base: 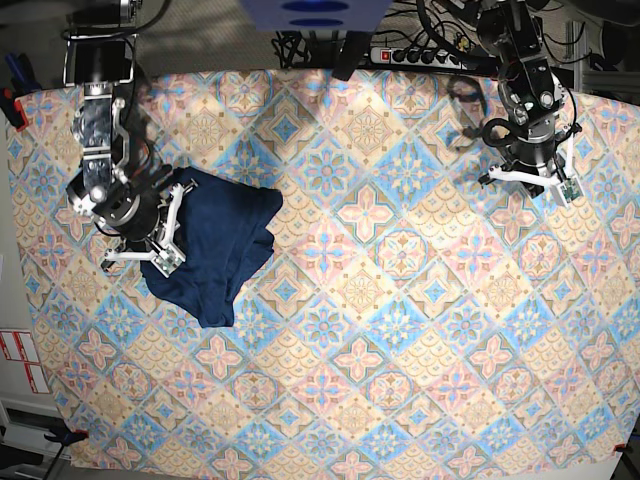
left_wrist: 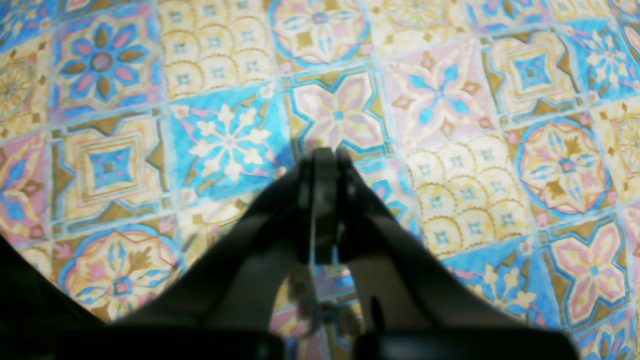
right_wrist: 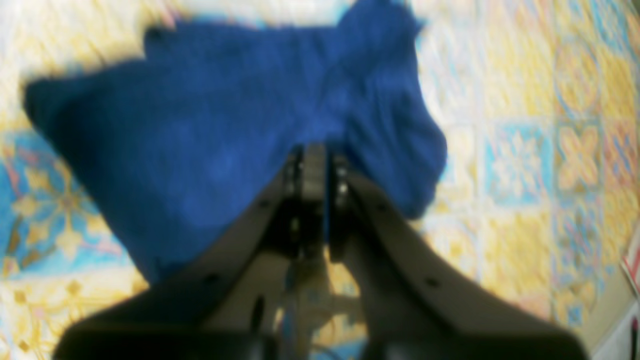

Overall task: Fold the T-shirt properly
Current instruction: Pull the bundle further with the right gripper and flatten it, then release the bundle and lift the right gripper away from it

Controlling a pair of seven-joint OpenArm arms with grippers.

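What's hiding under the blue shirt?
Under the T-shirt only the tablecloth shows, its colourful tiles running out all around. The tiles right beneath the bunched cloth are covered, so anything lying there cannot be seen.

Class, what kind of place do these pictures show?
Probably a robotics lab workbench: two black robot arms over a pastel tile-patterned tablecloth, a crumpled dark navy-blue knit shirt, and a power strip with cables behind.

2 black arms (base: 100, 150) with white wrist brackets and tapered black fingers (left_wrist: 350, 200)
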